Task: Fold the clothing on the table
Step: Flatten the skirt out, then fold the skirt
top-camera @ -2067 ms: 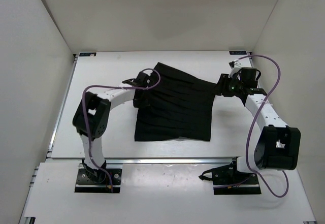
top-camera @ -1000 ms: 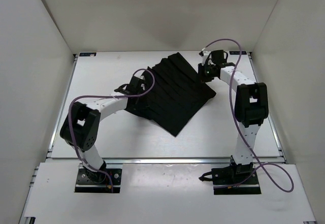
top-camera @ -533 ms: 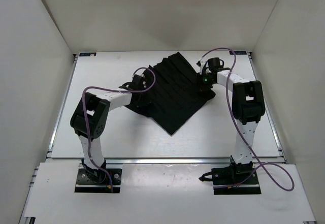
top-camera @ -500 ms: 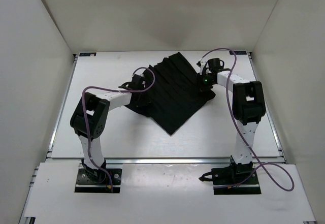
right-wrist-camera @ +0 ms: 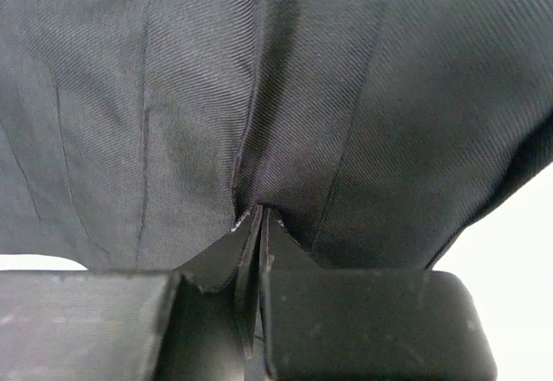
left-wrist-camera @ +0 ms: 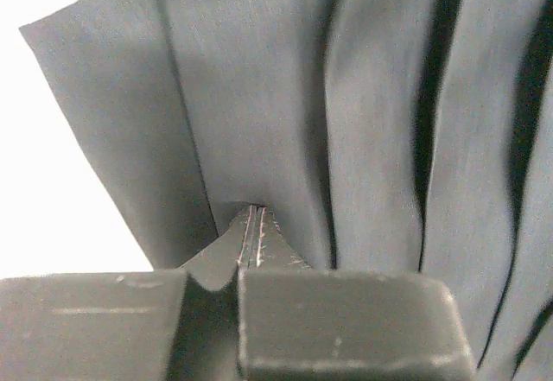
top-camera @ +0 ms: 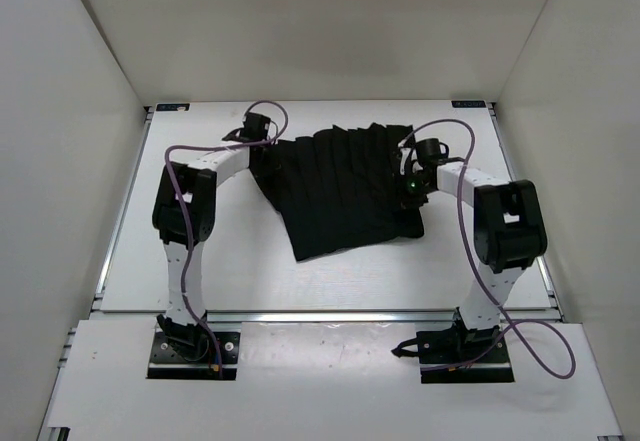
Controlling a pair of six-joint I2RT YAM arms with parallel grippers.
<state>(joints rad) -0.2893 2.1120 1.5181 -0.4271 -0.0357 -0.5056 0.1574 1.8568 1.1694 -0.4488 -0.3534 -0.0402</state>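
Left gripper (left-wrist-camera: 253, 225): jaws pressed together on a small tuck of the clothing (top-camera: 335, 191). The fabric puckers into the fingertips close to the garment's edge, over the far-left part of the table (top-camera: 200, 261).
Right gripper (right-wrist-camera: 259, 217): jaws also pressed tight, pinching a gathered fold. It sits over the right part of the table, a little nearer the rail (top-camera: 330, 314) than the left one.
Clothing: black and pleated, lying on the far half of the table and caught between the two pinches. The pleats run from the table's far edge toward the rail. The near hem slants, with one corner reaching toward the table's middle.
Contact: most of the cloth looks to be resting on the table. Whether the pinched edges are lifted cannot be told.
Step in hand: probably spreading and squaring the garment, with both sides held and no fold made yet.
Next move: likely open both grippers and let go of the cloth. Then take a fresh grip on the cloth, keeping the pleats from bunching.
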